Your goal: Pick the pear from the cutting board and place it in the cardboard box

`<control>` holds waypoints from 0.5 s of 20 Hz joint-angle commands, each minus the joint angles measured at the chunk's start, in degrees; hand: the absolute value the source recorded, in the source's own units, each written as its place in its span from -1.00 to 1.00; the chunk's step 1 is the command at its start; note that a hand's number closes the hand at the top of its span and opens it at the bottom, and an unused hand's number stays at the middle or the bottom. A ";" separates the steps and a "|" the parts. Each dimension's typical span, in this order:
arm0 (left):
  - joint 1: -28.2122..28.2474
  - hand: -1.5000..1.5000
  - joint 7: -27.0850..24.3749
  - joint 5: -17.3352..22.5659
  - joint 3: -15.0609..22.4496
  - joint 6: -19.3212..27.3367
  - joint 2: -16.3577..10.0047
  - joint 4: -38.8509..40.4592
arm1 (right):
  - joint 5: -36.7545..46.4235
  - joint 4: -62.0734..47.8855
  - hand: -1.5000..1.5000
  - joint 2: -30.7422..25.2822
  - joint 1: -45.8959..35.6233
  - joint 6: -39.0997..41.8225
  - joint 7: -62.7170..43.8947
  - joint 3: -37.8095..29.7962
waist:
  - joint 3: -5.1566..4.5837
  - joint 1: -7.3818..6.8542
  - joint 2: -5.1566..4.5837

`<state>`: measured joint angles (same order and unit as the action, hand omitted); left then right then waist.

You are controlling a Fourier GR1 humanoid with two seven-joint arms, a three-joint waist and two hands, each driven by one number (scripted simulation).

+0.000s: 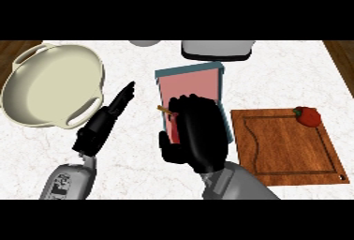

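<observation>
Overhead, right hand (197,136) hangs above the box (190,77), covering its near half; fingers curled down round the pear (166,110), which is almost wholly hidden under them. Only a thin tan stem and a strip of the red body show, sticking out at the hand's left edge, over the box's left wall. Stem points left and slightly away from the robot, so the long axis seems to lie roughly across the box; the body's tilt cannot be told. Box has a teal rim and pink inside, long side running away from the robot, far half uncovered. Left hand (104,124) left of the box, apart from it, fingers straight and pointing up toward the far right, holding nothing. Cream pot (52,86) with two handles further left of the box. Board (283,145) just right of the box, a red fruit (307,116) with a green top at its far right corner. Grey appliance (217,49) beyond the box at the far edge.
</observation>
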<state>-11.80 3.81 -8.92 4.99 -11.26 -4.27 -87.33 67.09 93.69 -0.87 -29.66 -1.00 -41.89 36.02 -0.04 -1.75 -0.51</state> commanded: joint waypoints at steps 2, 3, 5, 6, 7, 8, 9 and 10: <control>-0.69 0.00 1.44 -0.48 0.42 0.88 0.87 -1.34 | -13.96 -11.40 -1.00 0.84 -6.41 -4.73 0.12 -9.92 | 0.08 -0.55 -0.07; -0.44 0.00 -0.32 -0.03 -0.54 0.55 0.38 0.66 | -16.52 -12.50 -1.00 0.84 -7.02 -5.52 -0.94 -9.71 | 0.05 -0.24 -0.05; 1.90 0.00 -1.79 -1.95 1.25 1.59 1.12 0.12 | -19.79 -17.48 -1.00 0.85 -6.97 -7.65 2.62 -9.23 | 0.05 0.24 0.16; -2.10 0.00 3.46 -1.25 0.21 2.02 1.43 -1.35 | -21.31 -20.94 -1.00 0.86 -9.24 -7.17 5.31 -12.24 | 0.07 0.35 0.15; -1.67 0.00 0.08 2.83 -3.44 -2.70 -2.35 0.46 | -21.60 -23.13 -1.00 0.86 -8.78 -10.94 6.02 -9.67 | 0.04 0.50 0.19; 0.92 0.00 3.56 -0.95 2.15 1.34 2.49 -4.01 | -23.06 -24.87 -1.00 0.86 -11.53 -12.22 7.70 -11.39 | 0.06 0.40 0.31; -0.65 0.00 -0.23 -0.08 -0.52 0.59 0.97 1.24 | -24.22 -27.68 -1.00 0.86 -10.13 -13.43 15.75 -14.96 | 0.06 0.65 0.05; 0.41 0.00 1.36 0.97 -1.33 -0.62 -0.31 -0.98 | -26.80 -25.39 -1.00 0.87 -10.95 -17.15 10.39 -9.48 | 0.06 0.38 0.27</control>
<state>-12.00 4.65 -8.79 4.59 -11.08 -3.86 -87.85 46.37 72.88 -0.09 -38.54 -11.61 -34.55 25.71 0.02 -1.43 -0.38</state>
